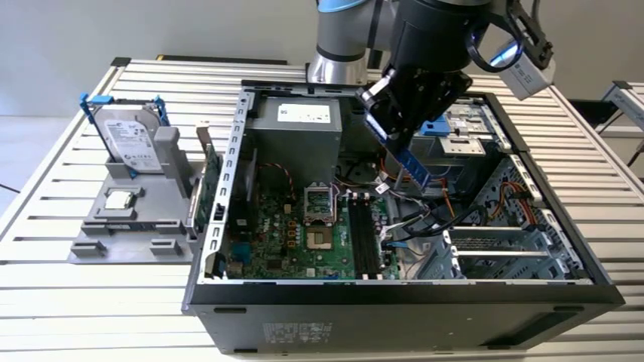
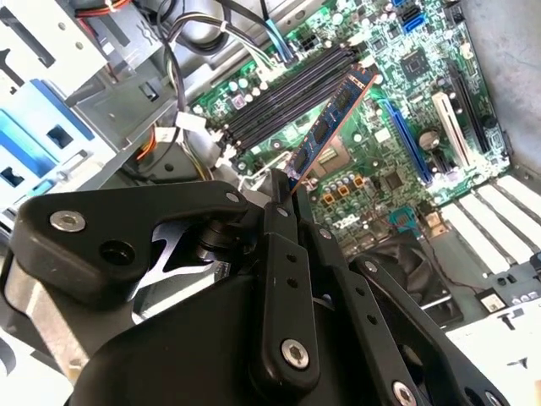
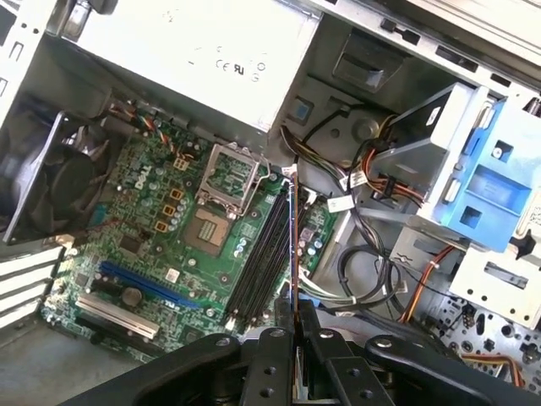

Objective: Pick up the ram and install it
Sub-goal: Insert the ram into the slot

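Observation:
The ram point(image 1: 411, 164) is a long thin stick, held tilted in the air over the open computer case point(image 1: 403, 290). My gripper point(image 1: 391, 136) is shut on its middle. The second wrist view looks along the ram point(image 2: 331, 123), which points from the gripper point(image 2: 283, 190) toward the black memory slots point(image 2: 283, 93) on the green motherboard. In the first wrist view the ram point(image 3: 292, 245) appears edge-on, lined up beside the memory slots point(image 3: 260, 254) and above them, with the gripper point(image 3: 295, 320) clamped on it. The slots point(image 1: 364, 235) lie below the ram's lower end.
A grey power supply point(image 1: 300, 124) fills the case's far corner, and the CPU socket point(image 1: 317, 200) sits by the slots. Cables point(image 1: 423, 215) and drive bays point(image 1: 503, 249) lie toward the exterior view's right. A hard drive point(image 1: 131, 139) and a processor chip point(image 1: 119, 200) rest on a grey holder outside the case.

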